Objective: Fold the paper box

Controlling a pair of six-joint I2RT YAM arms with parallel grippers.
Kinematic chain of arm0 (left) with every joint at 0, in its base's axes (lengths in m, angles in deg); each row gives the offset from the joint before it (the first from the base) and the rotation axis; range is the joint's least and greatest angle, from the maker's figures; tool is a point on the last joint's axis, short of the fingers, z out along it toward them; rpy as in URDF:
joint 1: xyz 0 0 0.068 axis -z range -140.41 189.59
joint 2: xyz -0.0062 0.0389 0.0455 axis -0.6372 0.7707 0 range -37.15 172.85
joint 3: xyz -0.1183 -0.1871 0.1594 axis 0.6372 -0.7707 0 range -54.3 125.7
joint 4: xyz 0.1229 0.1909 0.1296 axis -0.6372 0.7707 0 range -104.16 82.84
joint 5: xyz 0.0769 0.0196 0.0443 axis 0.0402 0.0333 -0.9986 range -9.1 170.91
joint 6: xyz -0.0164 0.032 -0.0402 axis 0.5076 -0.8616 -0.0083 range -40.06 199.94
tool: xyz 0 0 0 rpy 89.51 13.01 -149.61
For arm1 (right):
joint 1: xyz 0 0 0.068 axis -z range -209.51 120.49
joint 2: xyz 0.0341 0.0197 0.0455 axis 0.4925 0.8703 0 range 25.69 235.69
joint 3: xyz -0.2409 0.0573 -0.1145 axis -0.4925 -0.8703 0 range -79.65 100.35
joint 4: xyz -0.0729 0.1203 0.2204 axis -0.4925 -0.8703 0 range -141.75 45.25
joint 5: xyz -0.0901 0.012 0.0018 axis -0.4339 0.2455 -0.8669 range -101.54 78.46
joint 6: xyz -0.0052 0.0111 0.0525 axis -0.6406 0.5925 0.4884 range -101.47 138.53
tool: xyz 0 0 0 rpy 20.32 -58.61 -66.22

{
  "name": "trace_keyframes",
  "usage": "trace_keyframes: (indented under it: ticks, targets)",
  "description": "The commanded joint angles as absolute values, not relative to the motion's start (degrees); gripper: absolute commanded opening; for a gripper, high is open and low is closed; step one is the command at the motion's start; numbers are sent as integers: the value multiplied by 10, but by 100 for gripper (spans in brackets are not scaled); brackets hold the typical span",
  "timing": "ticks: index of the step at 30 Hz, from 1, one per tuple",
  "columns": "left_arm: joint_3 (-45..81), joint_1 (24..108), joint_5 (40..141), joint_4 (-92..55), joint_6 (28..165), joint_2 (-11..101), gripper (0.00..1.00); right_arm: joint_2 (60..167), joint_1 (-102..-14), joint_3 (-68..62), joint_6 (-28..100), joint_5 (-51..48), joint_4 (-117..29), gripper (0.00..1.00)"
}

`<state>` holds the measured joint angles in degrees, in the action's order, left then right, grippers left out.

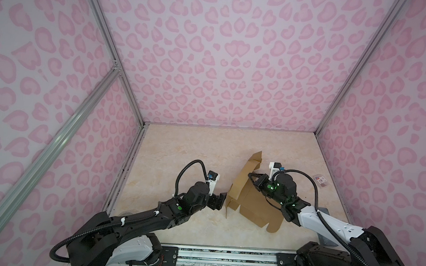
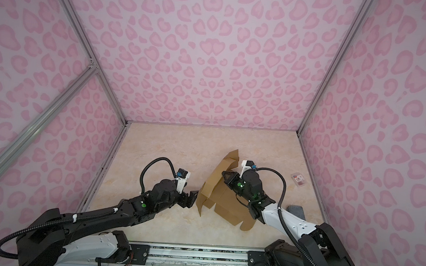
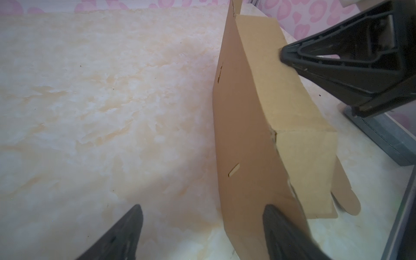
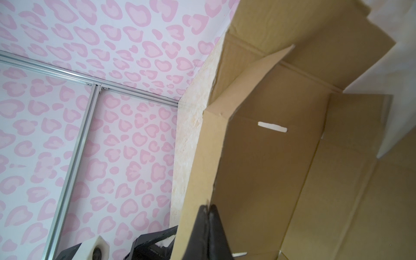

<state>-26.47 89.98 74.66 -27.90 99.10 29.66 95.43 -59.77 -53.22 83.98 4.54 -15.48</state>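
Right hand (image 1: 250, 175), pressed together, props a raised wall of the paper box (image 1: 255, 208) upright while the spread left hand (image 1: 220, 202) braces it outside

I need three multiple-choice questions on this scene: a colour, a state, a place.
1. What colour is the paper box? A) white B) brown C) pink
2. How does the left pincer stand? A) shut on the box B) shut, empty C) open
3. Where does the small clear packet lie? A) on the table, right of the right arm B) inside the box C) in the left pincer
Key: 1 B, plain brown cardboard; 2 C, its fingers stand wide apart; 3 A, it lies alone there.
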Motion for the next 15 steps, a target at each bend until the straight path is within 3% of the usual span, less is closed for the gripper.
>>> trace_keyframes:
  ticks: [1, 15]
  targets:
    - [-272, 903, 769, -307, 995, 280, 86, 948, -597, -532, 826, 46, -161, 0]
    - [-345, 904, 853, -386, 925, 216, 87, 928, -596, -531, 825, 46, -162, 0]
